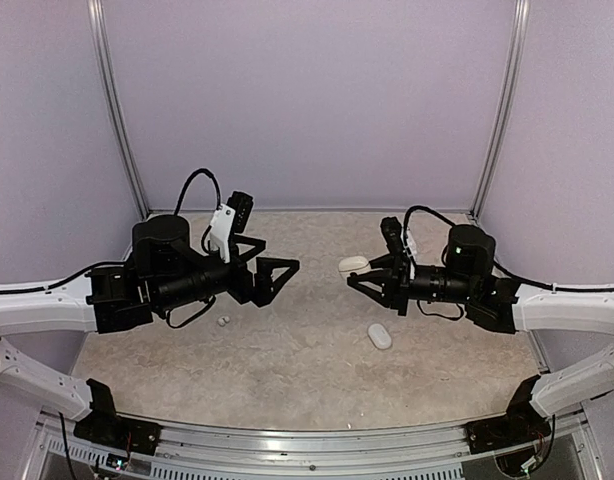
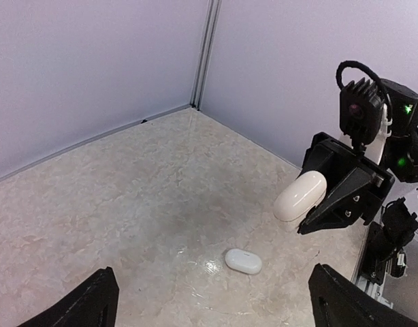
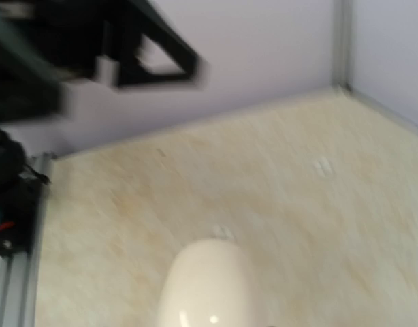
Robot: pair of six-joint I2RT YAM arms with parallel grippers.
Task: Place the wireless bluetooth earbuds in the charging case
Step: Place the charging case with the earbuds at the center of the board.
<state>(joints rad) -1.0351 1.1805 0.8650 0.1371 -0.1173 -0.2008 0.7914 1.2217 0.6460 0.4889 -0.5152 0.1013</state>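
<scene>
While level, right gripper (image 1: 357,271) around oval (image 1: 353,264)

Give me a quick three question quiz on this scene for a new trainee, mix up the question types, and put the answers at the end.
1. True or false: the left gripper is shut on something.
2. Which gripper holds a white oval object? A) the left gripper B) the right gripper C) neither
3. Fill in: a tiny whitish earbud lies on the table near the ___ arm.
Key: 1 false, its fingers are spread wide with nothing between them. 2 B. 3 left.
</scene>
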